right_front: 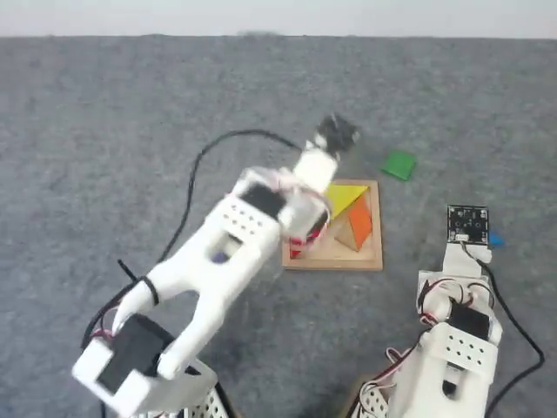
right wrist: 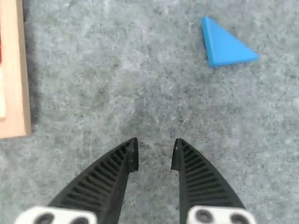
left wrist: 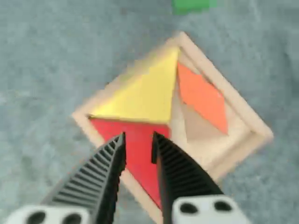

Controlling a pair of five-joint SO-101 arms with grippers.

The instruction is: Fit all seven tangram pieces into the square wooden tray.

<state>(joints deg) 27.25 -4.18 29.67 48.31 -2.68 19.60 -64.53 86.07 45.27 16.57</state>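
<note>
Above the tray, the partly closed left gripper hangs over the red piece, perhaps seating it; beside the tray, the empty, released right gripper faces the blue triangle.

Pale wooden tray – fuzzy grey cloth table.

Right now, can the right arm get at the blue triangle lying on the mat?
Probably yes. The right gripper hangs open over bare grey mat, the blue triangle lies flat just ahead with nothing between them, and the wooden tray sits off to one side.
</note>
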